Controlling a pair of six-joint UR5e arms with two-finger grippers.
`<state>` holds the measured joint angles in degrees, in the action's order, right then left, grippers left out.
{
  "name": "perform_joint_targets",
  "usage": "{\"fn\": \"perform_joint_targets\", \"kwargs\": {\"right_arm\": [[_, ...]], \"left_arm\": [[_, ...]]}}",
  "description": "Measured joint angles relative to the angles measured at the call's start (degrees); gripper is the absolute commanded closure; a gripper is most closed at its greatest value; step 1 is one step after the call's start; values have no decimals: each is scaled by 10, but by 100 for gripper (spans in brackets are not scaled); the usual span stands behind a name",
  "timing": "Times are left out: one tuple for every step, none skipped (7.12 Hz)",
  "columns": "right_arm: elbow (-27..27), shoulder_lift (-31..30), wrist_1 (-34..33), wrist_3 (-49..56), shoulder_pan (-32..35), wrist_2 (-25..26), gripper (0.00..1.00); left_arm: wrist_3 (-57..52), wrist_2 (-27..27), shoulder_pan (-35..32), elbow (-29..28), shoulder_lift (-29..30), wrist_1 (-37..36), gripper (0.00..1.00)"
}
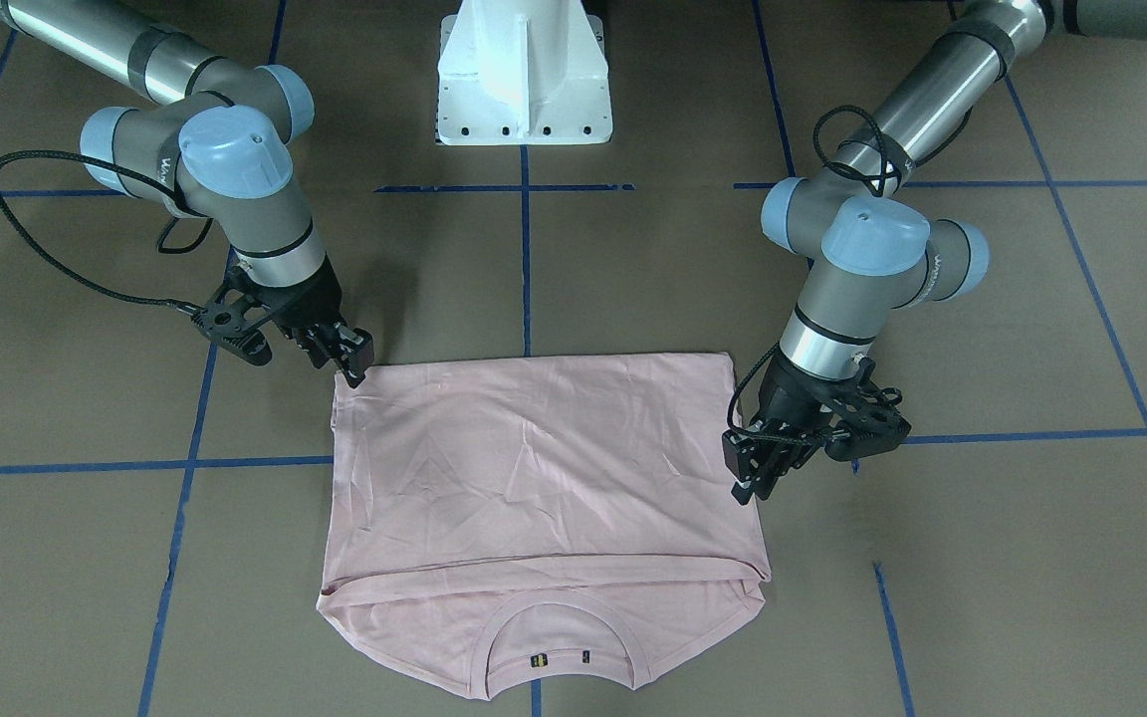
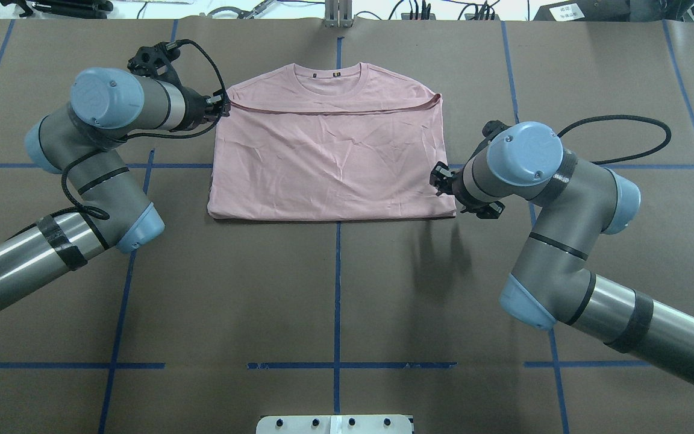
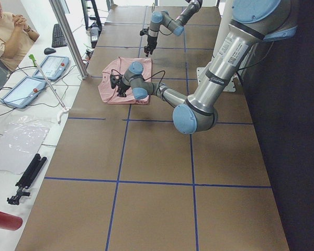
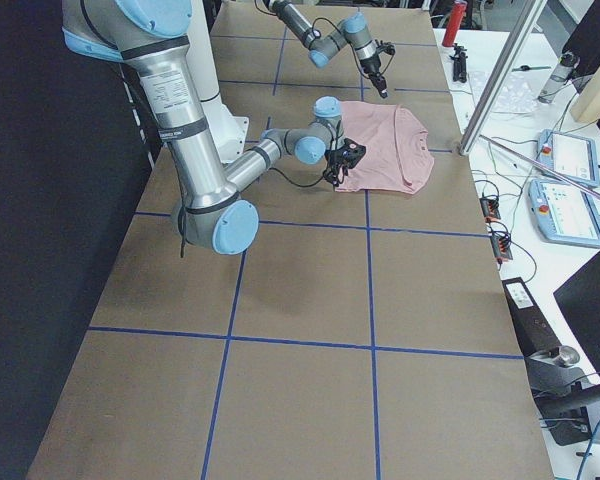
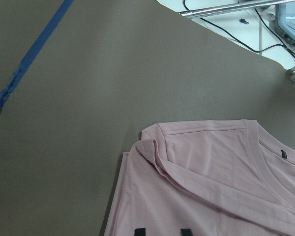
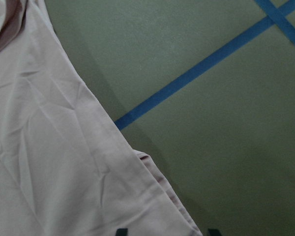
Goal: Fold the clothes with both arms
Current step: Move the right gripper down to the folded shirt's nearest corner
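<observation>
T-shirt [image 2: 329, 163] lay folded flat on the table [image 2: 335, 289], collar [image 2: 335, 75] at the far edge, lower half doubled up just short of it | my left gripper [image 2: 225, 108]: jaws narrowly parted, gripping nothing, at the fold's left corner | my right gripper [image 2: 439, 178]: jaws wide apart, gripping nothing, beside the shirt's right edge

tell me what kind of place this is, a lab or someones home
Most likely a robotics lab workcell, not a home: the left arm and right arm share a brown table gridded with blue tape, and a side bench holds teach pendants.
</observation>
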<state>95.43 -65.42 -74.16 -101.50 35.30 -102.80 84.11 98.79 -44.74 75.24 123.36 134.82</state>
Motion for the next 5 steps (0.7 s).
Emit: {"fn": "perform_joint_targets", "kwargs": {"right_arm": [[-7, 0, 0, -10, -8, 12, 39], [-10, 0, 0, -13, -13, 20, 40], [-14, 0, 0, -13, -15, 23, 44], [-17, 0, 0, -11, -15, 24, 47], [-20, 0, 1, -10, -15, 25, 56]], "left_arm": [[0, 0, 0, 0, 0, 0, 64], [0, 0, 0, 0, 1, 0, 64], [0, 0, 0, 0, 1, 0, 64], [0, 0, 0, 0, 1, 0, 64], [0, 0, 0, 0, 1, 0, 64]]}}
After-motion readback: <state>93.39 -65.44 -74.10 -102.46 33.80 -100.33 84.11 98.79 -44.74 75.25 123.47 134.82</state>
